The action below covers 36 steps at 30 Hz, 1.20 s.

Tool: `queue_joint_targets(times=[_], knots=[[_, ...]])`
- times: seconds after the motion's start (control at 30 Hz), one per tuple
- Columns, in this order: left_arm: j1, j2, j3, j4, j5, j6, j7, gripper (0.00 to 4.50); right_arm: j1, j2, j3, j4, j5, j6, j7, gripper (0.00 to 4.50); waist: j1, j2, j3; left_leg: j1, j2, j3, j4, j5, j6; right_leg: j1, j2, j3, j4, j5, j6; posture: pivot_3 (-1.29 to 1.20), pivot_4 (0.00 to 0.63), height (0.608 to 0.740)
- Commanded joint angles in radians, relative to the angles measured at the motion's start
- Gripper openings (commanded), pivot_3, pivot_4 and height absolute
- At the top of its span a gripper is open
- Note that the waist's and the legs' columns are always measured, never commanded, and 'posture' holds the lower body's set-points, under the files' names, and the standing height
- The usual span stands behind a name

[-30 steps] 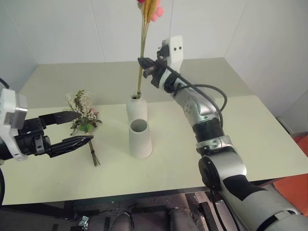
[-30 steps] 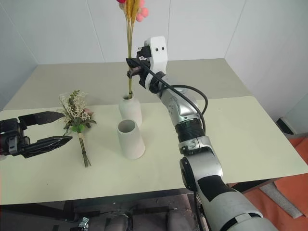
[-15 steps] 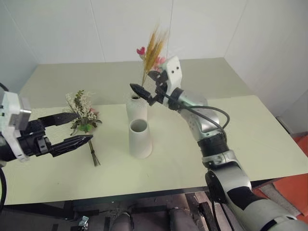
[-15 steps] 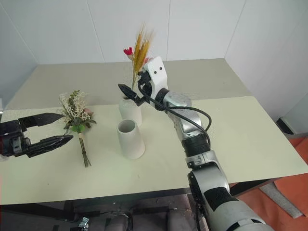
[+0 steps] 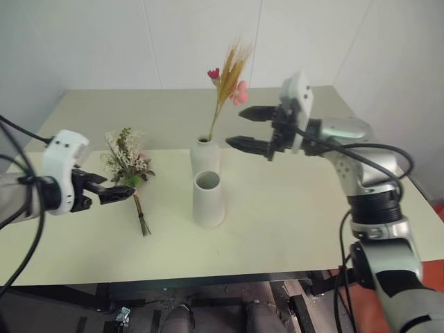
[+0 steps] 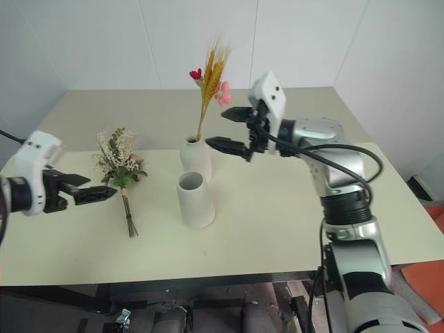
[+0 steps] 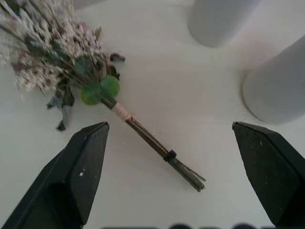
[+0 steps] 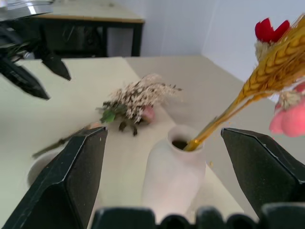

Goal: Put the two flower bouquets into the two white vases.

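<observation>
Pale green table (image 5: 291, 208) against white walls (image 5: 90, 41), our wheat bouquet (image 5: 225, 87) upright in the bottle vase (image 5: 205, 157), leaning right, bushy bouquet (image 5: 128, 163) flat, stems toward us, cone vase (image 5: 209, 200) empty, our left gripper (image 5: 114, 192) and right gripper (image 5: 246, 128) spread wide, holding nothing.

Even, bright light fell from above; shadows on the worktop (image 5: 277, 208) were faint and soft; no glare showed; the right wrist view's foreground pincer fingers (image 8: 71, 181) were sharp.
</observation>
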Motion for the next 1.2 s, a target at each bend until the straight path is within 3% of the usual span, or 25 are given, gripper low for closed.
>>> queue_joint_targets(times=[0.03,0.27,0.47,0.6,0.97,1.07,1.2], knots=[[-0.060,-0.056,-0.080,0.083,0.020,0.046,0.128,4.50,0.001,-0.068,-0.035,0.028,0.028,-0.071,0.131,4.48,-0.002,0.000,0.000,0.000,0.000,0.000,0.000,0.000,0.000,0.000,0.000,0.000,0.000,0.000,0.000,0.00,0.150,0.740],[-0.146,-0.180,-0.159,0.235,0.086,0.046,0.293,4.50,0.030,-0.165,-0.043,0.030,0.046,-0.121,0.266,4.48,-0.003,-0.002,0.001,-0.001,0.000,0.000,0.000,0.000,0.000,-0.001,0.000,0.000,0.000,0.001,-0.002,0.00,0.150,0.740],[-0.275,-0.348,-0.203,0.416,0.255,0.036,0.317,4.50,0.024,-0.204,-0.063,0.032,0.053,-0.114,0.291,4.48,0.015,-0.002,0.001,0.000,-0.001,0.000,0.001,0.000,0.000,0.001,0.000,0.000,0.000,0.002,-0.001,0.00,0.150,0.740],[-0.348,-0.418,-0.267,0.558,0.370,-0.025,0.303,3.65,0.015,-0.219,-0.069,0.038,0.046,-0.109,0.297,4.50,0.019,-0.002,0.001,0.000,-0.002,-0.001,0.002,0.000,0.000,0.001,0.000,0.000,0.000,0.003,-0.002,0.00,0.150,0.740],[-0.405,-0.453,-0.250,0.629,0.529,-0.078,0.252,0.12,0.056,-0.255,-0.098,0.004,0.072,-0.063,0.278,4.50,0.019,-0.002,0.001,0.000,-0.002,-0.001,0.002,0.000,0.000,0.002,-0.001,0.000,0.000,0.003,-0.001,0.00,0.150,0.740],[-0.402,-0.438,-0.184,0.597,0.545,-0.091,0.248,0.11,0.059,-0.260,-0.100,0.008,0.080,-0.054,0.277,4.50,0.018,-0.002,0.001,0.000,-0.002,-0.001,0.002,0.000,0.000,0.002,-0.001,0.000,0.000,0.003,-0.001,0.00,0.150,0.740],[-0.288,-0.369,-0.093,0.436,0.507,-0.268,0.118,0.11,0.078,-0.274,-0.108,0.006,0.102,-0.033,0.298,4.50,0.013,-0.002,0.001,-0.001,-0.002,-0.001,0.001,0.000,0.000,0.001,-0.001,0.001,-0.001,0.005,-0.004,0.00,0.150,0.740]])
